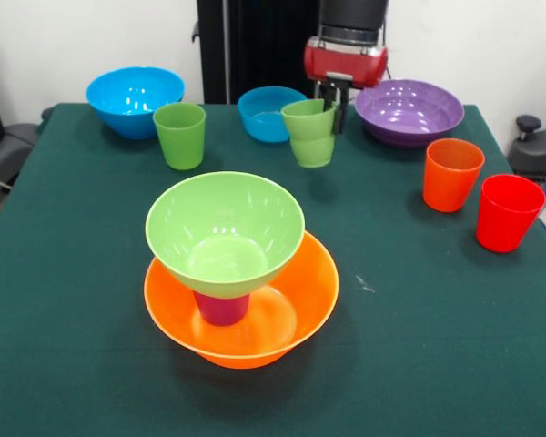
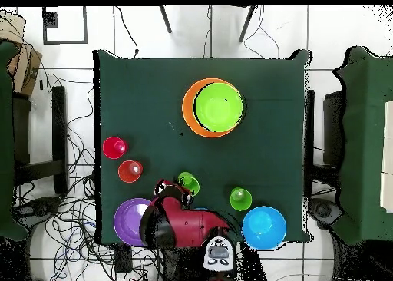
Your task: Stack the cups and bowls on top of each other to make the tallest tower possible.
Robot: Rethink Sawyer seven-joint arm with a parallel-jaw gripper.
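Nearest to the camera stands the tower point(image 1: 241, 273): the big orange bowl point(image 1: 300, 305) on the green table point(image 1: 419, 346), a dark pink cup point(image 1: 221, 308) upside down inside it, and the lime green bowl point(image 1: 224, 230) balanced upright on that cup, leaning a little to one side. All these pieces are thin glossy plastic, so I judge them light, stiff and slippery; the green bowl sits on a narrow base and would probably tip with a small push. Further back on one side are the red cup point(image 1: 507, 212) and the orange cup point(image 1: 451, 174), near each other but apart. On the other side a green cup point(image 1: 180, 135) stands alone. Behind this, the gripper point(image 1: 331, 107) holds the second green cup point(image 1: 310, 132) by its rim, one finger inside and one outside it seems, and the cup hangs tilted and clear of the cloth, with its shadow below. In the overhead view the arm covers the fingers, so the exact pinch is not sure. A rim grip suits such a tapered tumbler, because the wall is smooth and would slide from a side squeeze; it needs only gentle force. At the far edge wait the large blue bowl point(image 1: 134, 98), the smaller blue bowl point(image 1: 266, 113) and the purple bowl point(image 1: 409, 111), best taken by the rim also.
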